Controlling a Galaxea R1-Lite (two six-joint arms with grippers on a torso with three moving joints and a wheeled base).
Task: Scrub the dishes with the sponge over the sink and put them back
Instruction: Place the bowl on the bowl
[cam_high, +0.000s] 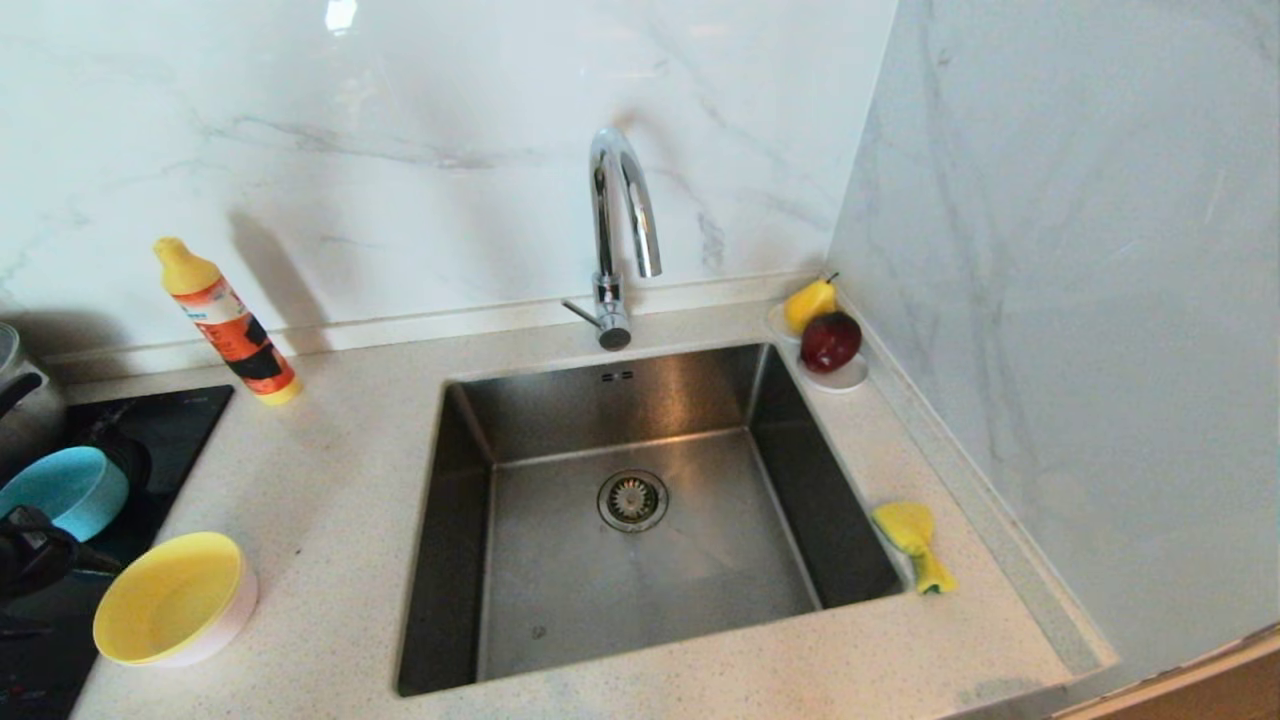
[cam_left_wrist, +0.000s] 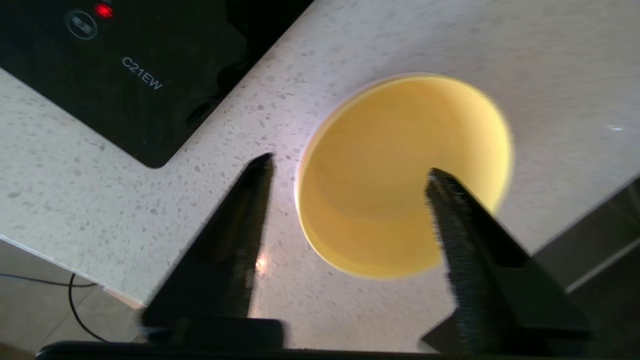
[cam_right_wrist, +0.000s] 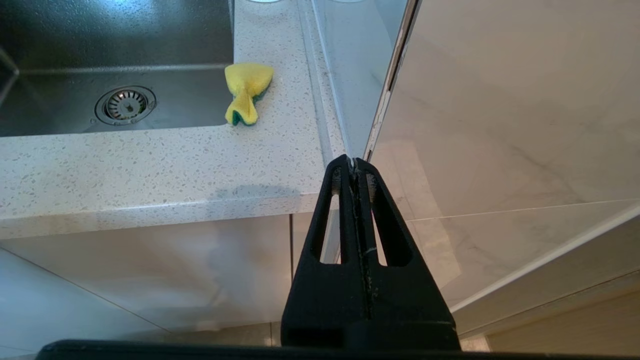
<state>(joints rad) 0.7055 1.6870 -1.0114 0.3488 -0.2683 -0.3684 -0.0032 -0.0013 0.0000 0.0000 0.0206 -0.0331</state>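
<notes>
The yellow bowl (cam_high: 170, 600) stands on the counter left of the sink (cam_high: 640, 400), nested in a pale pink bowl (cam_high: 238, 606) whose side shows beneath it. A light blue bowl (cam_high: 62, 490) lies tilted on the cooktop behind. My left gripper (cam_left_wrist: 347, 170) hovers open above the yellow bowl (cam_left_wrist: 400, 160), one finger over its inside, the other over the counter, gripping nothing. The yellow sponge (cam_high: 912, 540) with its green layer lies crumpled on the counter at the sink's right edge, seen also in the right wrist view as the sponge (cam_right_wrist: 246, 90). My right gripper (cam_right_wrist: 354, 161) is shut and parked below the counter's front edge.
A black cooktop (cam_high: 160, 425) and a steel pot (cam_high: 20, 400) sit at far left. An orange dish-soap bottle (cam_high: 228, 325) stands near the back wall. The faucet (cam_high: 618, 230) arches over the sink. A white saucer with fruit (cam_high: 825, 340) fills the back right corner by the side wall.
</notes>
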